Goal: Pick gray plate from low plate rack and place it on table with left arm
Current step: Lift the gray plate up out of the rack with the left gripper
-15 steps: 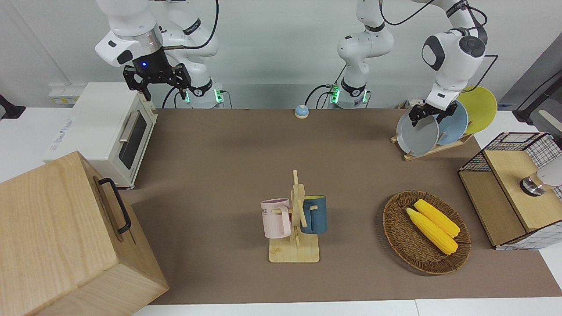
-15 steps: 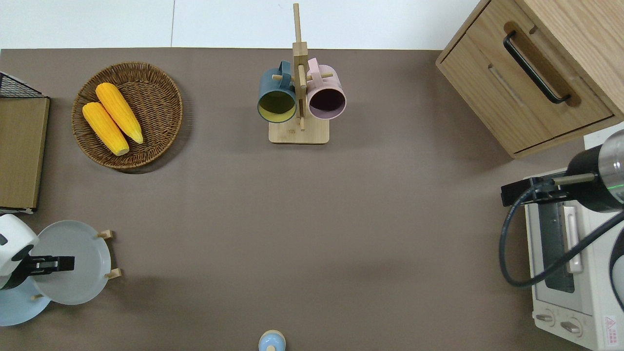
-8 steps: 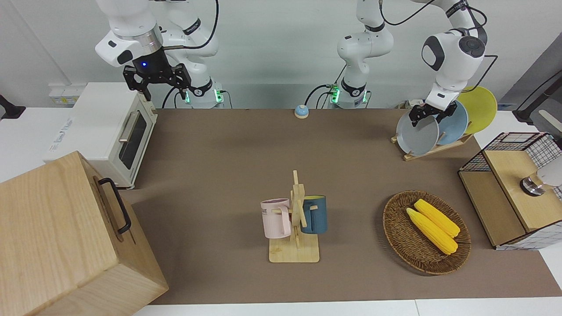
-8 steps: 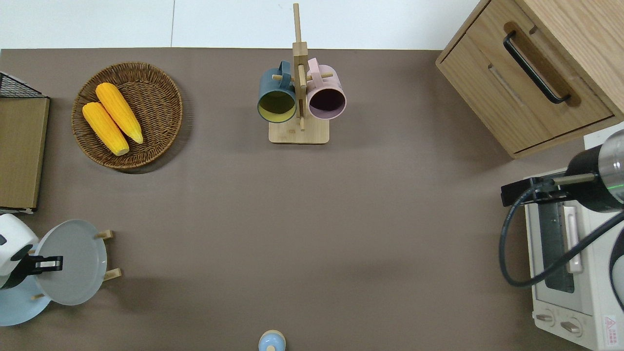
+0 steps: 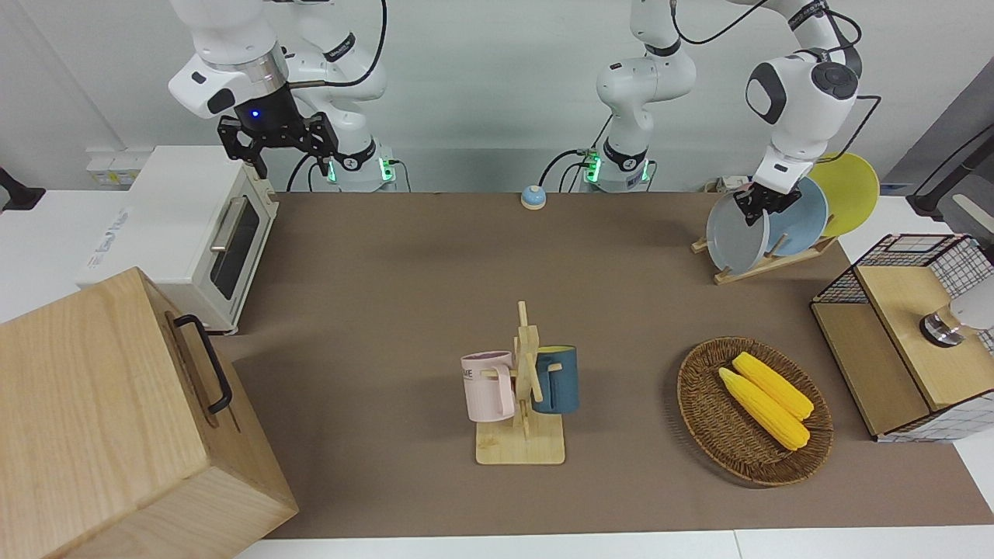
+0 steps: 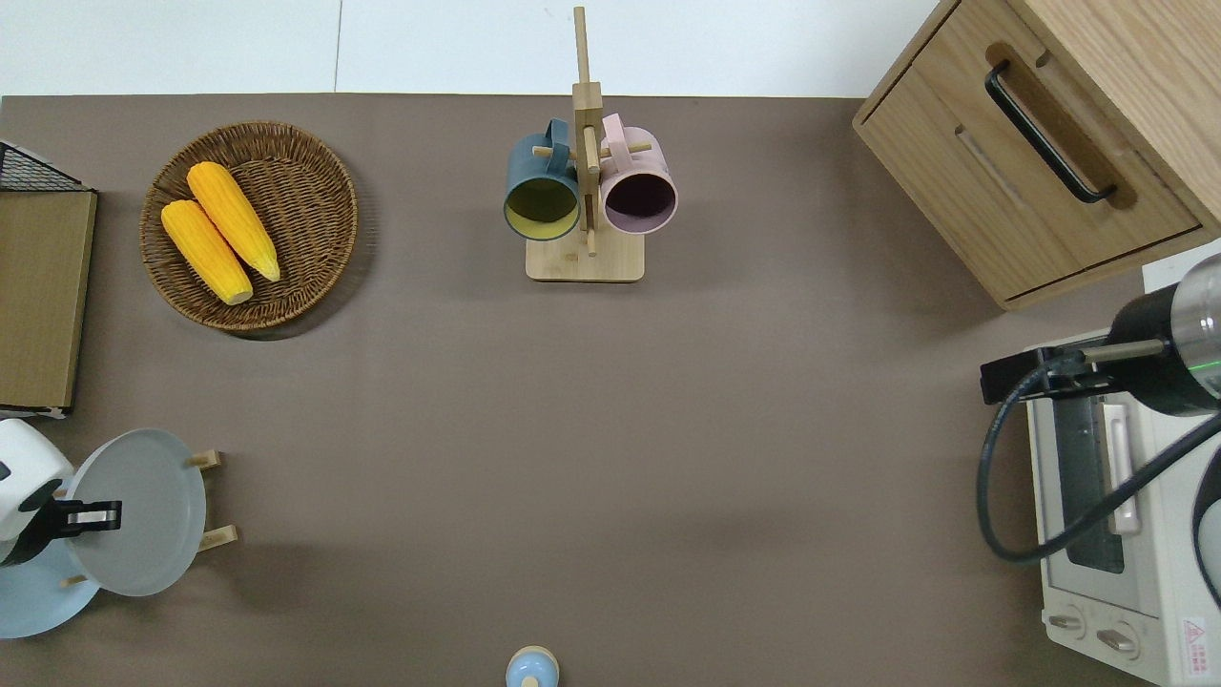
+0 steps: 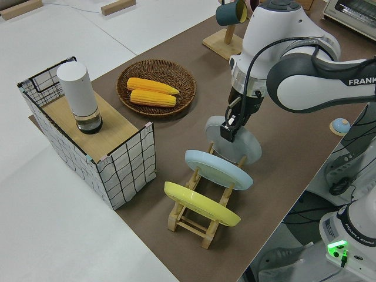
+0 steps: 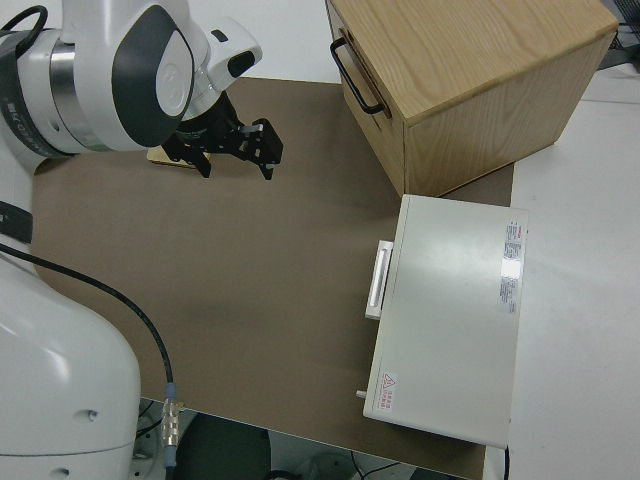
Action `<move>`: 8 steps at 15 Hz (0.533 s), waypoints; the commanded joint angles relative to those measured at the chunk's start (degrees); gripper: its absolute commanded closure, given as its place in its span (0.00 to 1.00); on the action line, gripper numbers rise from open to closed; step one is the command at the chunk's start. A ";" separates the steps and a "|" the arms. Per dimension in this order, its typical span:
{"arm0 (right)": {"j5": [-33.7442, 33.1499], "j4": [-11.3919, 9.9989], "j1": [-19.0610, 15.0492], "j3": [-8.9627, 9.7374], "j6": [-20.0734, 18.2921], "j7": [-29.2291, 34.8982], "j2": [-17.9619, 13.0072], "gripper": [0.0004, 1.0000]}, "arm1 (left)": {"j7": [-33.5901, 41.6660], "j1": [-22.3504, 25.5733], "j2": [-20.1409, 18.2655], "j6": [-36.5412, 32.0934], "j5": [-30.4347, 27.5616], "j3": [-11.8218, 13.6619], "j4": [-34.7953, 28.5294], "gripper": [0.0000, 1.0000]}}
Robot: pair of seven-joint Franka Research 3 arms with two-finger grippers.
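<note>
In low plate rack: gray plate tilted, near-upright.

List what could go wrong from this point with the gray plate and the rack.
1. The left hand pinches only the upper rim of the gray plate, so the plate may swing or slip.
2. Its lower edge sits low among the pegs of the low plate rack; catching one could drag the rack.
3. The sky-blue plate stands in the next slot and could be knocked.
</note>
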 commanded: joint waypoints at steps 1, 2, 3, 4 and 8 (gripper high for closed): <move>0.43 0.35 -0.41 0.38 -0.83 0.01 -0.14 0.01 | -0.34 -0.30 -1.65 -0.19 0.77 -1.16 0.43 1.00; 0.43 0.35 -0.41 0.38 -0.83 -0.08 -0.14 0.01 | -0.34 -0.39 -1.74 -0.54 0.77 -1.26 1.21 1.00; 0.43 0.35 -0.41 0.38 -0.83 0.01 -0.14 0.01 | -0.25 -0.39 -2.00 -1.85 0.77 -1.26 2.35 1.00; 0.43 0.35 -0.41 0.38 -0.83 0.01 -0.14 0.01 | -0.08 -0.48 -2.01 -3.60 0.77 -1.34 3.84 1.00; 0.43 0.35 -0.41 0.38 -0.83 0.01 -0.14 0.01 | -0.08 -0.65 -1.83 -9.85 0.77 -1.43 10.26 1.00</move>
